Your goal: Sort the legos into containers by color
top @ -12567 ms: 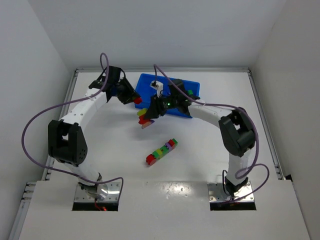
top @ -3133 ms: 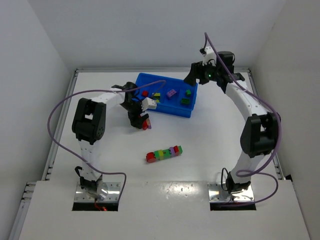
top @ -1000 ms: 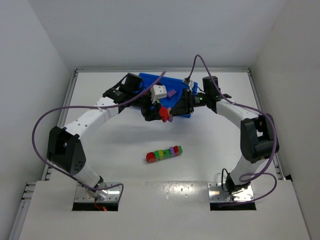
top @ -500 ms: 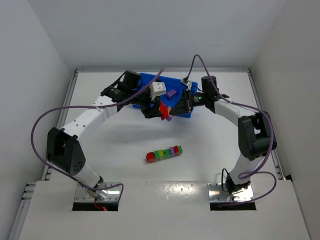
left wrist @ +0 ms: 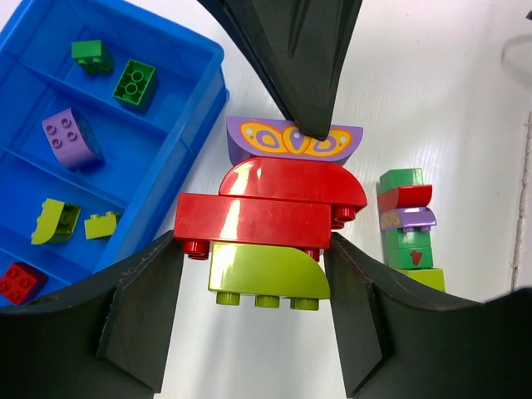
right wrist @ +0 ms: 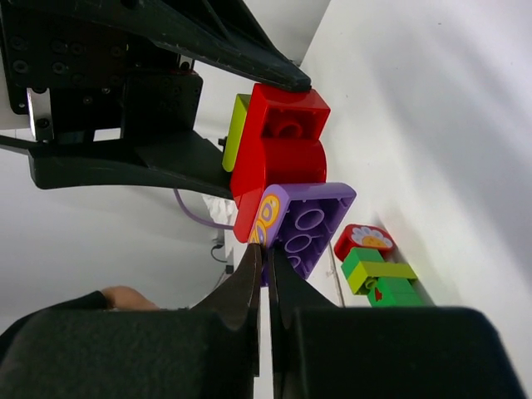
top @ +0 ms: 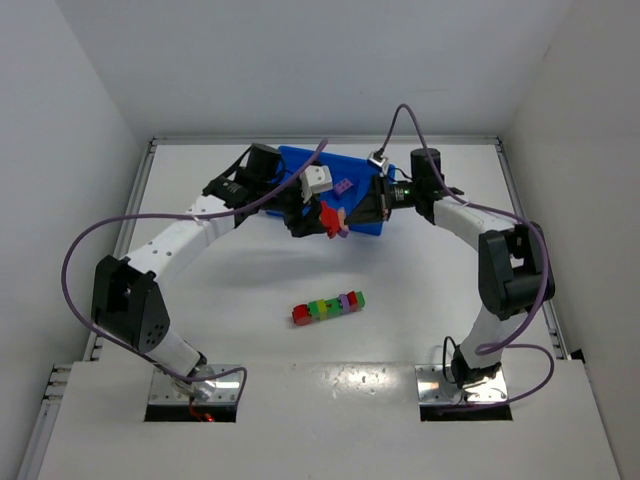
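Observation:
My left gripper point(top: 316, 213) point(left wrist: 253, 249) is shut on a short stack of legos point(top: 327, 216), held above the table in front of the blue tray point(top: 297, 159). The stack is a lime brick point(left wrist: 266, 278), two red bricks point(left wrist: 259, 219) and a purple butterfly brick point(left wrist: 295, 140) at the end. My right gripper point(top: 352, 217) point(right wrist: 266, 249) is pinched on that purple brick's point(right wrist: 312, 223) wall. A multicoloured strip point(top: 328, 306) lies on the table and also shows in the left wrist view point(left wrist: 407, 229). The tray point(left wrist: 199, 91) holds green, purple, lime and red bricks in separate compartments.
The two arms meet over the tray's front edge. The right arm's black fingers point(left wrist: 303, 58) fill the top of the left wrist view. White walls close the table on the left, back and right.
Both grippers stay joined at the stack. The stack has shifted slightly up toward the tray and the right wrist has moved a little to the right. The strip has not moved.

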Controlling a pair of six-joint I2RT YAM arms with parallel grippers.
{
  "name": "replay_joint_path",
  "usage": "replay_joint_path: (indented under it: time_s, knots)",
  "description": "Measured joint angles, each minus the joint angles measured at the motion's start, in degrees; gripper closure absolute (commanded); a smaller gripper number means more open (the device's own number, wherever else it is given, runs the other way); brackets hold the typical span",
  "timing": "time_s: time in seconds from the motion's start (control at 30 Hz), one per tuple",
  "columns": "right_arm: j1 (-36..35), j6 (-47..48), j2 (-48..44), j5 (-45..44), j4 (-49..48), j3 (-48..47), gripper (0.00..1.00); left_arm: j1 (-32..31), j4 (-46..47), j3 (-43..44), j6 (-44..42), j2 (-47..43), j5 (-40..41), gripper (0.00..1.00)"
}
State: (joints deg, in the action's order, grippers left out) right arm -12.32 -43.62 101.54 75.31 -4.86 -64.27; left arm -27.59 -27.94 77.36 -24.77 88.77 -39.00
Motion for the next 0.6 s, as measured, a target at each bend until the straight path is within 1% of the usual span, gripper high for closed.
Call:
replay_joint_path:
  time_s: [0.17,0.43,0.6]
  knots:
    - [1.05,0.07,0.04,0.09,-0.68,-0.04,1.00,0.04,0.28,-0.61,0.09,-0.22,-0.20,0.79]
    - [6.60,0.09,1.22,-1.25,-1.55,-0.76,1.00,1.20,-0.44,-3.08,0.26,-1.57,-0.20,0.79]
    - [6.82,0.09,2.93,-1.60,-2.38,-3.08,1.00,2.25,-0.11,-3.80,1.01,-2.05,-0.39,0.79]
